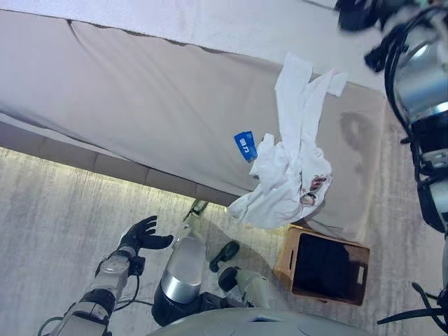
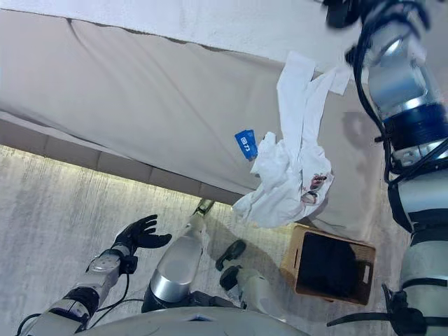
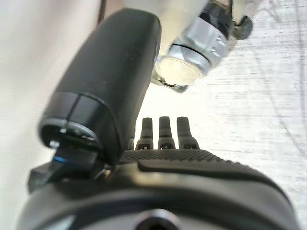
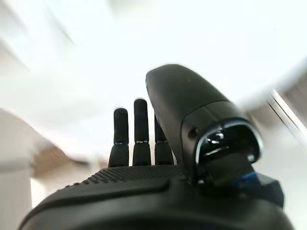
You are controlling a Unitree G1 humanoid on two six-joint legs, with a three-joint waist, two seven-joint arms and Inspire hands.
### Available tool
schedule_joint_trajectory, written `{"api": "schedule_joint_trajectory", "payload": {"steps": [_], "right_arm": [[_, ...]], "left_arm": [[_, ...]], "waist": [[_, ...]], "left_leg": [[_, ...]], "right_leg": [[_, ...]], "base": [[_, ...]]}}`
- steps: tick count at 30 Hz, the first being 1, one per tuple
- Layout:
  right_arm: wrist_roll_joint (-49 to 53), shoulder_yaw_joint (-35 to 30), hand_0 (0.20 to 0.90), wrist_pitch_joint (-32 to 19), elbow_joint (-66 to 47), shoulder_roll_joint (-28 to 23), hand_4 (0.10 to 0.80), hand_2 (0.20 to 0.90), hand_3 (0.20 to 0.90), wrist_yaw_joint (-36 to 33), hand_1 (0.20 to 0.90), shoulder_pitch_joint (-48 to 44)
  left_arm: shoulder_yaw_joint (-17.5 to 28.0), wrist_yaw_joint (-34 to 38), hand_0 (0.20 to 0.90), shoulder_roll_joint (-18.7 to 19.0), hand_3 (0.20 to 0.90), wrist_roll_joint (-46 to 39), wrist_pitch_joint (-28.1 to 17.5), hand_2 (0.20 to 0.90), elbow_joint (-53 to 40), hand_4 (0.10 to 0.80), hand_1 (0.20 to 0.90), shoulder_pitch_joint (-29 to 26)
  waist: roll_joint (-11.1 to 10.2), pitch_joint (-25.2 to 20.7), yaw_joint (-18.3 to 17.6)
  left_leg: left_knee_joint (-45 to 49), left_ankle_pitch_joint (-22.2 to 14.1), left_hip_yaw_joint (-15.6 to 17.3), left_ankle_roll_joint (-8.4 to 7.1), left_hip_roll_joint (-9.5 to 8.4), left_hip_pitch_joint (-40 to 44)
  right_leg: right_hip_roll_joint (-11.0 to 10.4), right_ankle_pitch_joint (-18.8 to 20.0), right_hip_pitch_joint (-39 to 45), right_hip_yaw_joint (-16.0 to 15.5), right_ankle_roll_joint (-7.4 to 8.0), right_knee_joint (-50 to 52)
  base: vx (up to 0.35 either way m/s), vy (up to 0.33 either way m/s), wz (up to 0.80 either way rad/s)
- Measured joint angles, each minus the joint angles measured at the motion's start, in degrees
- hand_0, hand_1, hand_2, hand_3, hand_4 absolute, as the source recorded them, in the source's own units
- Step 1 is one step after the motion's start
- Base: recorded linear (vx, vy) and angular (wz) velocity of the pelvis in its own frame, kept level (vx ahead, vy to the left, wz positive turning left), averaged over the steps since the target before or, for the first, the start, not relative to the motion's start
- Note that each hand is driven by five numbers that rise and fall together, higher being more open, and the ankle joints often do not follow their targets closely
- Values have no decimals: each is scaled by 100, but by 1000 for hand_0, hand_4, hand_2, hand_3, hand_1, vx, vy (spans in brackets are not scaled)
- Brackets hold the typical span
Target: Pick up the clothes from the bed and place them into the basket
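A white garment (image 1: pixel 294 161) with a small red print lies stretched over the near edge of the beige bed (image 1: pixel 140 105). Its bunched lower end hangs past the edge, just beside the basket. A blue tag (image 1: pixel 245 145) sticks out at its left. The wooden basket (image 1: pixel 283 259) with a dark inside stands on the floor by the bed. My right hand (image 1: pixel 357 12) is raised beyond the garment's far end, apart from it; its fingers (image 4: pixel 136 129) are straight and hold nothing. My left hand (image 1: pixel 140 236) hangs open and empty over the floor, far left of the basket.
A white cover (image 1: pixel 210 24) lies along the far side of the bed. A pale grey carpet (image 1: pixel 63 210) spreads in front of the bed, to the left of the basket.
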Motion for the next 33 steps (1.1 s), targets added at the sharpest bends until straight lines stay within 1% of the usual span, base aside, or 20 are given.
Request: {"api": "schedule_joint_trajectory", "payload": {"steps": [1,2,4,7,10,12,13,14,15,19,22,24,26,27,28,31,32,33], "right_arm": [[-108,21,900,-2,2,122,800,900,900,131,900,210],[-332,91,900,-19,5,371,800,900,900,261,900,510],[-515,327,900,-85,6,671,800,900,900,323,900,856],[-761,417,900,-203,21,931,800,900,900,281,900,1171],[-958,425,900,-259,320,1175,800,900,900,84,900,1297],[-959,428,900,-247,697,1298,800,900,900,-178,900,1294],[-959,429,900,-251,867,1328,800,900,900,-283,900,1284],[-959,429,900,-248,1063,1339,800,900,900,-386,900,1246],[-977,431,900,-227,1317,1340,800,900,900,-492,900,1172],[-1138,527,900,-136,2089,1346,800,900,900,-662,900,879],[-1321,635,900,-73,2516,1361,800,900,900,-658,900,769],[-1423,653,900,-41,2964,1419,800,900,900,-647,900,682],[-1543,652,900,110,3113,1482,800,900,900,-617,900,601],[-1640,657,900,184,3188,1525,800,900,900,-538,900,518],[-1701,662,900,271,3267,1539,800,900,900,-454,900,428],[-1869,762,900,410,3602,1552,800,900,900,-58,900,160],[-2000,811,900,471,3706,1573,800,900,900,123,900,52],[-2124,844,573,524,3781,1574,418,573,518,287,573,-31]], "left_arm": [[0,-3,900,0,900,0,0,900,-1,800,900,-3],[1,-7,900,17,900,-1,3,900,24,800,900,-3],[7,-5,900,29,900,-6,4,900,102,800,900,-4],[9,9,900,31,900,-10,-8,900,119,800,900,-16],[4,29,900,10,900,-25,-11,900,198,800,900,-18],[4,32,900,-4,900,-28,-15,900,255,800,900,-18],[-7,34,900,-13,900,-30,-17,900,253,800,900,-19],[-4,34,900,-31,900,-31,-36,900,244,800,900,-25],[-6,33,900,-51,900,-36,-68,900,238,800,900,-46],[-62,31,900,-109,900,-56,-147,900,218,800,900,-129],[-128,13,900,-123,900,-66,-154,900,216,800,900,-210],[-272,9,900,-125,900,-67,-161,900,162,800,900,-281],[-338,8,900,-124,900,-69,-167,900,26,800,900,-337],[-359,8,900,-127,900,-68,-159,900,-38,800,900,-366],[-385,3,900,-127,900,-67,-157,900,-46,800,900,-399],[-478,16,900,-130,900,-66,-154,900,-101,800,900,-509],[-501,32,900,-124,900,-66,-150,900,-194,800,900,-513],[-504,31,900,-124,900,-62,-148,900,-291,800,900,-515]], "waist": [[-1,-1,-18],[-1,0,-49],[9,-7,-118],[11,-7,-157],[24,2,-143],[54,13,-94],[69,10,-76],[109,25,-43],[182,71,10],[398,166,54],[469,188,108],[525,189,136],[533,187,207],[535,188,206],[539,189,216],[539,189,333],[539,189,331],[539,189,337]], "left_leg": [[38,-16,10,-15,1,-38],[64,-32,55,-18,19,-78],[74,-38,76,-20,21,-131],[123,-32,78,-27,32,-351],[166,-21,78,-28,36,-534],[163,-19,75,-39,30,-550],[164,28,90,-19,22,-563],[157,-1,93,-59,13,-565],[157,18,92,-33,6,-567],[174,21,44,-35,-5,-653],[176,44,-12,-68,4,-783],[231,47,-101,-73,-11,-922],[272,36,-156,-87,9,-1120],[276,67,-208,-130,12,-1205],[278,70,-247,-133,13,-1249],[282,72,-302,-137,11,-1267],[282,72,-349,-138,8,-1285],[285,73,-395,-140,10,-1329]], "right_leg": [[1,0,-23,15,0,1],[1,1,-67,85,0,-2],[0,0,-150,130,-2,29],[11,1,-397,141,-3,123],[1,1,-588,142,-4,195],[-17,-5,-615,139,-4,203],[-15,-7,-637,139,-2,205],[-24,-6,-628,141,-1,197],[-29,-6,-628,139,-1,201],[-31,-17,-680,97,15,200],[-9,-19,-799,59,14,203],[0,-54,-868,-49,-25,211],[2,-91,-1054,-98,-48,276],[3,-134,-1152,-152,-49,354],[-3,-167,-1200,-186,-85,408],[-1,-248,-1238,-223,-79,508],[-6,-275,-1246,-273,-98,526],[-2,-295,-1271,-332,-103,542]], "base": [[-124,-30,-15],[-145,-22,-18],[-149,-19,-13],[-116,-22,-4],[-112,-32,-1],[-25,-68,2],[-12,-62,0],[-49,-2,0],[-54,-1,0],[-28,-10,4],[3,-40,7],[5,-66,20],[17,-71,16],[28,-77,17],[29,-69,18],[22,-65,11],[15,-51,20],[16,-40,22]]}}
